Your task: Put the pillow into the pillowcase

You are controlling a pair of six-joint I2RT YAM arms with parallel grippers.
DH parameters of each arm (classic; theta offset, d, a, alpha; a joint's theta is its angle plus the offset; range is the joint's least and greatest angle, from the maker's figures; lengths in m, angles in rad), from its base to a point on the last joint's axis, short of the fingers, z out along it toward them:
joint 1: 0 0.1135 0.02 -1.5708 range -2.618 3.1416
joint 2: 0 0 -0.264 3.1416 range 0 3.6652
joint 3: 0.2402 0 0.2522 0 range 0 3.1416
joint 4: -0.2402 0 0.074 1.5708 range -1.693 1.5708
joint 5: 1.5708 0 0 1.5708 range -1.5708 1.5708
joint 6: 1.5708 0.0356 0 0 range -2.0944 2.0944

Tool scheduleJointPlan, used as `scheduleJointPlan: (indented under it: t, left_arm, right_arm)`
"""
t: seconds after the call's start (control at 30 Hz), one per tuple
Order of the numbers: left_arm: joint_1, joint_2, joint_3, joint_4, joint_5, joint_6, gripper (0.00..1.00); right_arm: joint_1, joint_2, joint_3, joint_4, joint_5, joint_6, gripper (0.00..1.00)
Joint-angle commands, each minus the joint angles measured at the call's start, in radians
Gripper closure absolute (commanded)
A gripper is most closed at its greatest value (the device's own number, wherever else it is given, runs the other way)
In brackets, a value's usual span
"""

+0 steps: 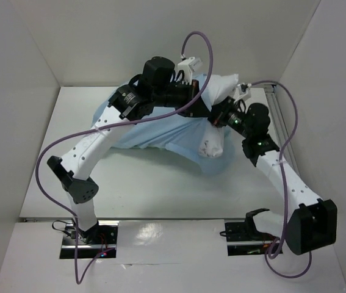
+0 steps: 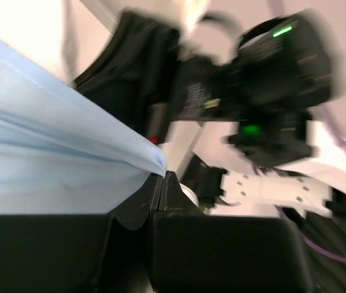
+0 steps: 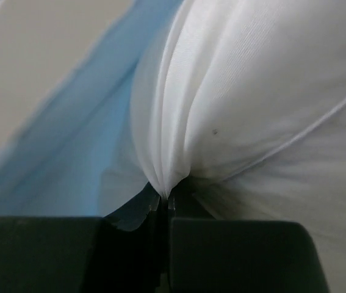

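Light-blue cloth, the pillowcase [image 1: 148,131], is held up above the counter by your grippers, with the white pillow [image 1: 224,88] poking out toward the far right corner. Your left gripper [image 2: 162,177] is pressed together on an edge of the pillowcase. Your right gripper [image 3: 165,198] pinches a pleat of pillow fabric. You look mid-insertion: next, draw the case over while feeding the pillow in. The right wall crowds you; open room lies toward the near edge.

The plump white pillow [image 1: 224,90] is seen partly covered by the wrinkled light-blue pillowcase [image 1: 154,133], held up above the bench [image 1: 160,183].
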Motion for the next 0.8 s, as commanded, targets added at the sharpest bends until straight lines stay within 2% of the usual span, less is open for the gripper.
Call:
scheduleJointPlan:
  t: [0.0,0.07,0.13,0.2,0.4,0.47,0.5,0.53,0.57,0.67,0.7,0.77]
  left_arm:
    - [-0.043,-0.074,-0.066,0.206,0.227,-0.109,1.00]
    - [-0.043,-0.100,-0.141,0.240,0.238,-0.140,1.00]
    - [-0.043,-0.113,-0.195,0.286,0.251,-0.158,1.00]
    - [-0.043,-0.113,-0.210,0.295,0.261,-0.167,1.00]
    - [-0.043,-0.139,-0.302,0.305,0.257,-0.177,1.00]
    - [-0.031,-0.157,-0.311,0.265,0.209,-0.149,1.00]
    - [-0.019,-0.157,-0.311,0.216,0.197,-0.138,0.97]
    - [-0.010,-0.157,-0.311,0.193,0.177,-0.121,0.87]
    - [0.001,-0.157,-0.302,0.171,0.177,-0.111,0.59]
    - [0.044,-0.157,-0.290,0.083,0.128,-0.071,0.31]
    - [0.067,-0.157,-0.278,0.061,0.116,-0.059,0.16]
    - [0.095,-0.157,-0.244,-0.006,0.102,-0.023,0.09]
  right_arm:
    - [0.100,0.091,-0.221,0.225,-0.037,0.094,1.00]
    - [0.176,0.212,-0.315,0.355,-0.037,0.143,1.00]
    - [0.234,0.340,-0.324,0.448,-0.053,0.166,1.00]
    - [0.263,0.400,-0.300,0.463,-0.063,0.166,1.00]
    - [0.285,0.459,-0.269,0.510,-0.063,0.179,1.00]
    - [0.285,0.468,-0.269,0.500,-0.074,0.179,1.00]
    - [0.285,0.468,-0.281,0.500,-0.074,0.179,1.00]
    - [0.294,0.468,-0.281,0.500,-0.083,0.179,1.00]
    - [0.294,0.468,-0.295,0.500,-0.083,0.179,1.00]
    - [0.294,0.436,-0.318,0.491,-0.093,0.169,1.00]
    - [0.294,0.413,-0.332,0.480,-0.093,0.169,1.00]
    - [0.303,0.389,-0.341,0.451,-0.083,0.140,1.00]
